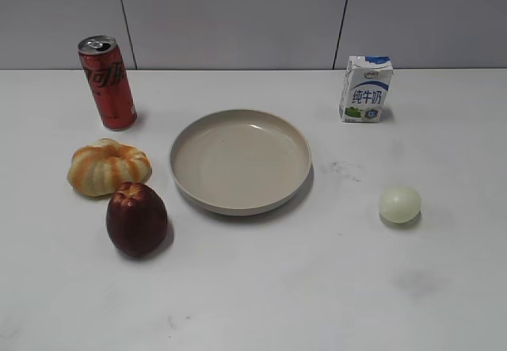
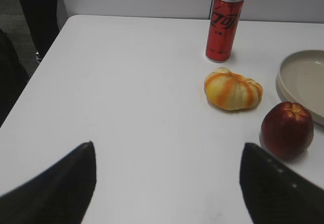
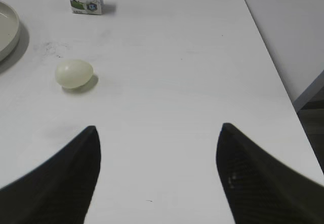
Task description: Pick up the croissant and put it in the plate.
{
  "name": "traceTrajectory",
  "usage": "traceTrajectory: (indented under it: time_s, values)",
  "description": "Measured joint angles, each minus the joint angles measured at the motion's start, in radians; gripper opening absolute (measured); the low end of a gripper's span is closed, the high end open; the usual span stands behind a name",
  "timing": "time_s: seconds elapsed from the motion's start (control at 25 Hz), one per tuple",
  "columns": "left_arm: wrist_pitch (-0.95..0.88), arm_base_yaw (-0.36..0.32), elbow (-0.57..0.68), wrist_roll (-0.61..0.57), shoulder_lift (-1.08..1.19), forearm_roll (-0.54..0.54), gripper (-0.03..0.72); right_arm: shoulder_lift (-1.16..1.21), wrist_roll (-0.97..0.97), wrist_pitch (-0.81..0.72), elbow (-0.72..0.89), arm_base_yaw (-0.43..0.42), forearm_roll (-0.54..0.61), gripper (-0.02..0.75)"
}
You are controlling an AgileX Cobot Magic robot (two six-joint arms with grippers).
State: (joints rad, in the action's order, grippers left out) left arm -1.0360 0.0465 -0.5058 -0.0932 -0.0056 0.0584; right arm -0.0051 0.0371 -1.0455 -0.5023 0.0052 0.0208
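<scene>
The croissant (image 1: 108,165), orange-brown and cream striped, lies on the white table left of the beige plate (image 1: 191,131). It also shows in the left wrist view (image 2: 233,89), with the plate's rim (image 2: 284,71) at the right edge. The plate is bare inside. My left gripper (image 2: 167,150) is open and empty, above bare table well short of the croissant. My right gripper (image 3: 159,133) is open and empty over the right side of the table. The plate's edge (image 3: 12,37) shows at its far left. Neither gripper shows in the exterior view.
A dark red apple-like fruit (image 1: 136,218) sits just in front of the croissant. A red cola can (image 1: 108,82) stands behind it. A milk carton (image 1: 366,89) stands at the back right. A small pale ball (image 1: 400,204) lies right of the plate.
</scene>
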Motion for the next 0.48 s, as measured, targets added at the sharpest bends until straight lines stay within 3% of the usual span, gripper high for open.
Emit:
traceTrajectory:
  time_s: [0.48]
  values:
    - [0.000, 0.000, 0.000, 0.000, 0.000, 0.000, 0.657, 0.000, 0.000, 0.000, 0.000, 0.000, 0.000, 0.540]
